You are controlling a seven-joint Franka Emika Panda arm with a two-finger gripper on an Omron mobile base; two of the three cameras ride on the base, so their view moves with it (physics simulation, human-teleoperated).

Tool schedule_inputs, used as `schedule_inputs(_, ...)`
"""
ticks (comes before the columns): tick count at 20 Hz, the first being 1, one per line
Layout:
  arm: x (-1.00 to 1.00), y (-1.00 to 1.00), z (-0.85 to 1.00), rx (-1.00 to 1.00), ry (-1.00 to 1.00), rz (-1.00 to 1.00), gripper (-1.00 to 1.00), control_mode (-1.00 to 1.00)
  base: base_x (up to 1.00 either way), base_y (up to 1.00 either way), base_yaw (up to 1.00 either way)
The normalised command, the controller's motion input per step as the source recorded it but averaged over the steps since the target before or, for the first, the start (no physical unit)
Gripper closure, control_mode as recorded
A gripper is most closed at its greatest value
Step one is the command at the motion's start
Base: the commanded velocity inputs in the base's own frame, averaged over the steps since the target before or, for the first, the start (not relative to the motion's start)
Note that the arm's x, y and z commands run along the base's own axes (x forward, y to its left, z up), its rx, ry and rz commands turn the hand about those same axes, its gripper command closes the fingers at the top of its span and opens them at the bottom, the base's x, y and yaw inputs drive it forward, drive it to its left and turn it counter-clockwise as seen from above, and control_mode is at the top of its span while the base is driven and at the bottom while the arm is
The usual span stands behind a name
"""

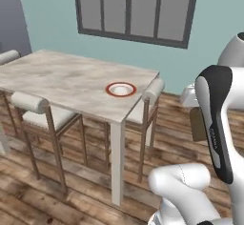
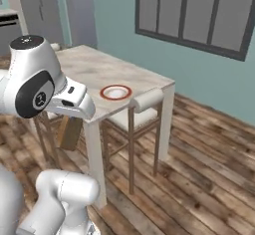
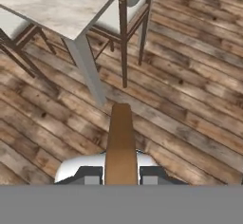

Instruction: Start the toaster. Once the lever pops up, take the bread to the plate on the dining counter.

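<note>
**Bread slice held in gripper, short of the dining counter**

Bread (image 3: 121, 144): one tan-brown slice, seen edge-on in the hand view, clamped between the two dark fingertips of the gripper (image 3: 121, 174), whose jaws are closed tight on it. It hangs above the wooden plank floor (image 3: 190, 99), clear of the table. In the left base view its brown edge (image 1: 197, 125) shows beside the white arm.

Dining counter (image 1: 57, 78): beige marble top, white legs, just ahead of the slice.

Stools (image 2: 135, 117): pale cushioned seats on brown frames, tucked along the counter's sides.

Plate (image 1: 120, 89): white with red rim, on the counter near its corner, empty.

Window (image 1: 136, 9): dark-framed, in the teal wall beyond.
</note>
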Motion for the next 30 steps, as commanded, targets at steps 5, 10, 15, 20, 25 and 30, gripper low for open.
schedule_inputs(5, 0.00, 0.00, 0.00, 0.00, 0.00, 0.00, 1.00, 1.00, 0.41, -0.50, 0.54)
schedule_inputs(10, 0.00, 0.00, 0.00, 0.00, 0.00, 0.00, 1.00, 1.00, 0.35, -0.52, 0.55)
schedule_inputs(15, 0.00, 0.00, 0.00, 0.00, 0.00, 0.00, 1.00, 1.00, 0.24, -0.57, 0.56)
schedule_inputs(20, 0.00, 0.00, 0.00, 0.00, 0.00, 0.00, 1.00, 1.00, 0.15, -0.64, 0.52)
schedule_inputs(25, 0.00, 0.00, 0.00, 0.00, 0.00, 0.00, 1.00, 1.00, 0.14, -0.79, 0.44)
schedule_inputs(30, 0.00, 0.00, 0.00, 0.00, 0.00, 0.00, 1.00, 1.00, 0.05, -0.82, 0.29)
